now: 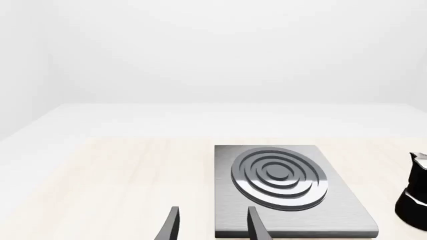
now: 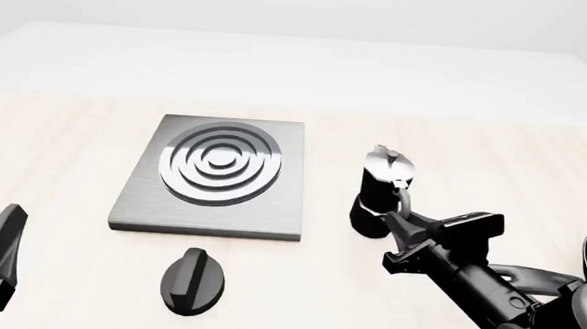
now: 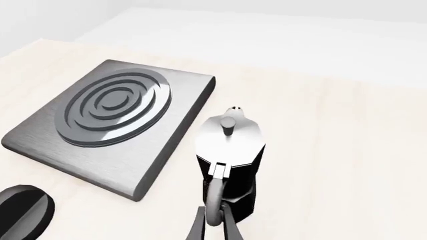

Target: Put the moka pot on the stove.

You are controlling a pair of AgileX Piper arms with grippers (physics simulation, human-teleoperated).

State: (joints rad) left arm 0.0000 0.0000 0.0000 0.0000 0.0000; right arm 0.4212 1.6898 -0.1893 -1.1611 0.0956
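Note:
The moka pot (image 2: 381, 187), with black body and shiny silver top, stands upright on the table just right of the stove (image 2: 211, 176), a grey slab with silver rings. My right gripper (image 2: 403, 217) reaches in from the near right, and its fingers (image 3: 197, 226) are closed on the pot's curved handle (image 3: 215, 197). The pot (image 3: 230, 145) is apart from the stove (image 3: 113, 120). My left gripper (image 1: 213, 225) is open and empty, low at the near left, pointing at the stove (image 1: 287, 185). The pot's edge also shows in the left wrist view (image 1: 415, 192).
A black oval knob (image 2: 192, 279) lies on the table in front of the stove, and it also shows in the right wrist view (image 3: 23, 210). The left gripper (image 2: 1, 238) sits at the near left corner. The pale wood table (image 2: 499, 146) extends behind and right of the pot.

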